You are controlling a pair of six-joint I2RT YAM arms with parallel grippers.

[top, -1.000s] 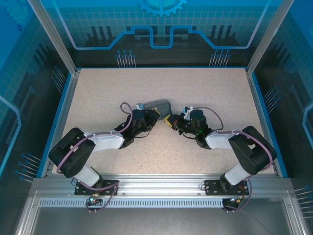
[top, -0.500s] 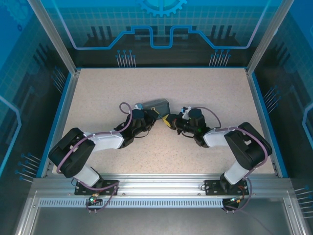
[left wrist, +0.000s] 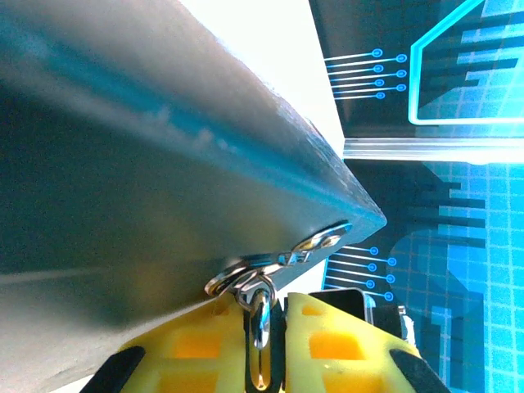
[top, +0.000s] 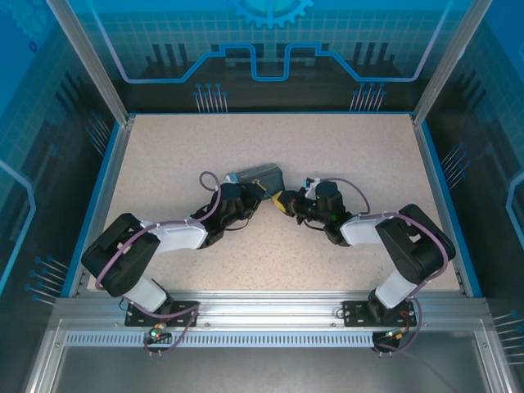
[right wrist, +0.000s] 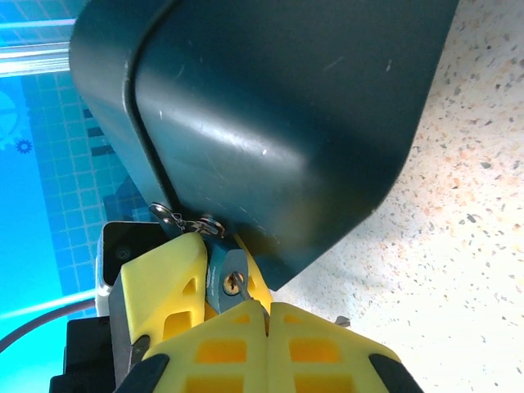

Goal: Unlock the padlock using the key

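The padlock hangs from the hasp on a grey-blue box. My left gripper is shut on the padlock, yellow fingers either side of the lock body. The key, a thin dark sliver, sits with its tip in the brass keyhole. Its other end is pinched in my right gripper, which is shut on it. In the top view the left gripper and the right gripper meet at the box's near right corner.
The box stands mid-table on the speckled tabletop. A blue rim and glass walls ring the table. Bare tabletop lies to the right of the box in the right wrist view.
The right arm's elbow has drawn in slightly toward the left and its gripper has edged closer to the box. The left arm has hardly moved, but the box has shifted slightly to the left.
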